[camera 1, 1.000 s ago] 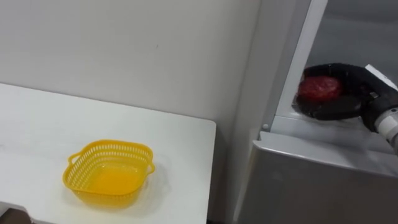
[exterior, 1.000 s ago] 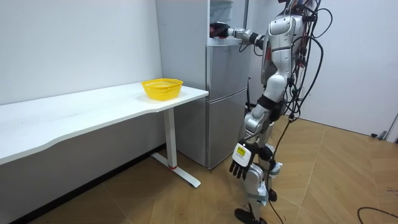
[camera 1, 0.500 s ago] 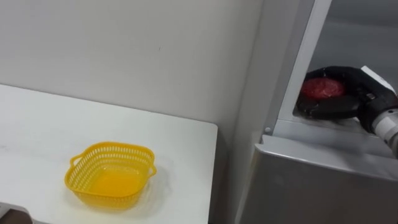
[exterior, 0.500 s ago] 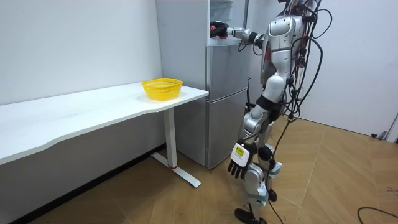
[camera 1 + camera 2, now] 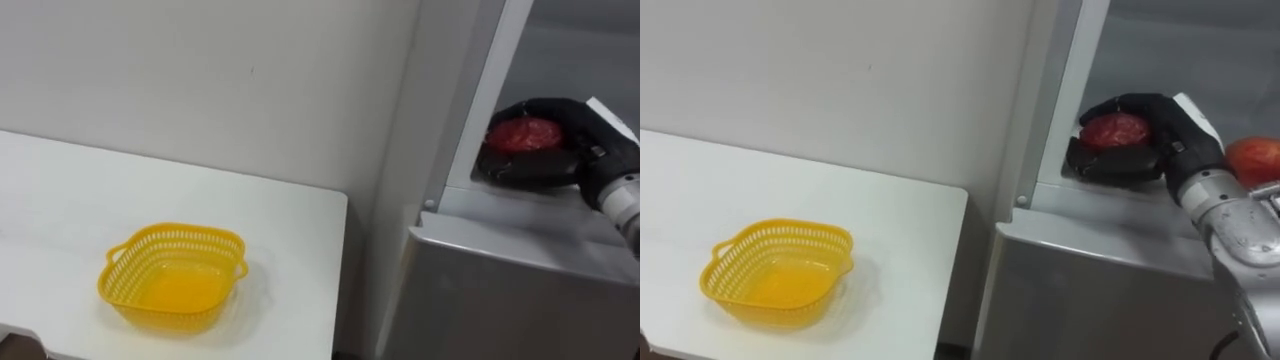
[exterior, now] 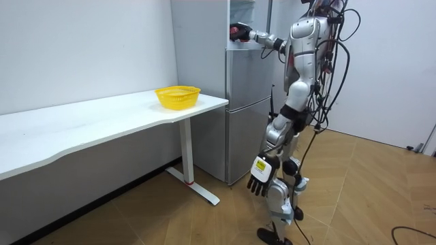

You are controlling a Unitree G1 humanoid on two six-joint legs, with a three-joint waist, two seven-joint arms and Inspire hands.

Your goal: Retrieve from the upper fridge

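Curling round the red fruit [image 5: 1112, 130] inside the fridge [image 5: 1090, 270], the right hand [image 5: 1167, 125] should hold tight and pull out slowly. The left hand [image 6: 259, 182] hangs open.

Black right hand [image 5: 1168, 130], silver wrist. Black left hand [image 6: 261, 178] bears a yellow tag. Silver torso, dark cables.

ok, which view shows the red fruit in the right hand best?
Right eye view: the red fruit faces the camera, with the right hand curled round it in the fridge. The left eye view shows it too, nearer the picture's edge. In the room view it is a small red speck.
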